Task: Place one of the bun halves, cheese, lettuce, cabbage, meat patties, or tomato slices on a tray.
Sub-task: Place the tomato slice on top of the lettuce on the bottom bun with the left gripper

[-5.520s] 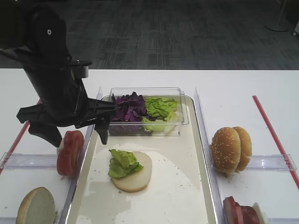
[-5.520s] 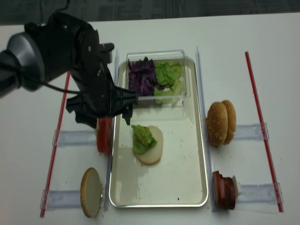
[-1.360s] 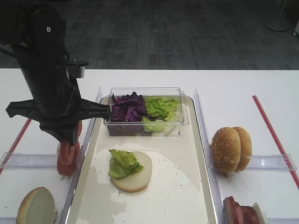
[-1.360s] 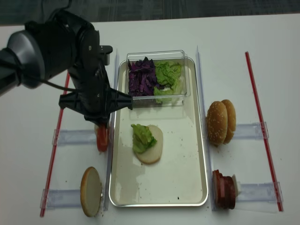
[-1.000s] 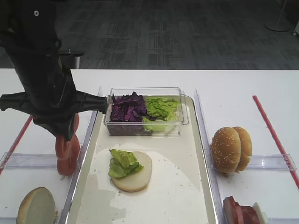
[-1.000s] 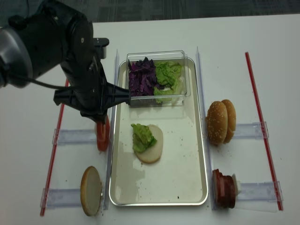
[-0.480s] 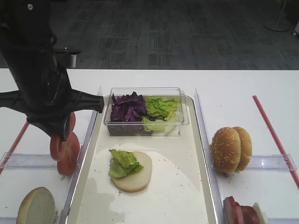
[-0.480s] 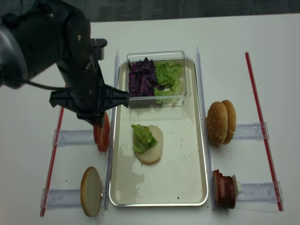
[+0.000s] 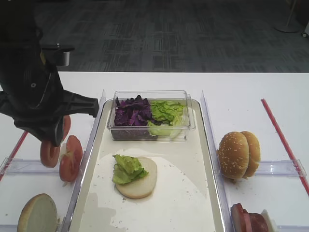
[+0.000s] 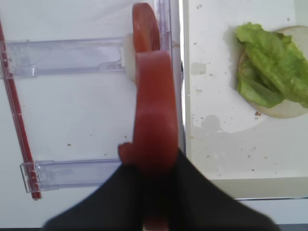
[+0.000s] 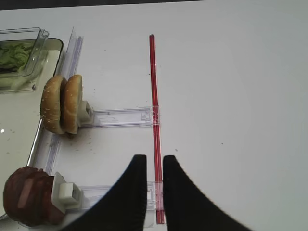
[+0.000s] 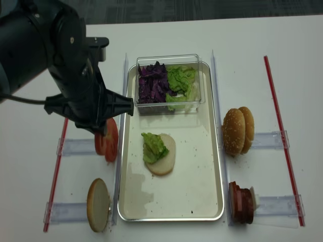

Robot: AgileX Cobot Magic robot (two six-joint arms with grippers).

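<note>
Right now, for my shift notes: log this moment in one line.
left gripper: shut on tomato slice | lifted beside tray | right gripper: idle

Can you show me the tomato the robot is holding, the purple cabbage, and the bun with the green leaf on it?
held tomato slice [image 10: 155, 110], left wrist view, flat red face
cabbage [image 9: 133, 111], exterior high view, middle of the purple shreds
bottom bun half [image 9: 146, 183], exterior high view, bare pale top

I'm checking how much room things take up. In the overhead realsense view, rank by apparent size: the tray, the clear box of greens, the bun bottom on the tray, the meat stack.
1. tray
2. clear box
3. bun bottom
4. meat stack, close to the bun bottom, so this order is unsure.
</note>
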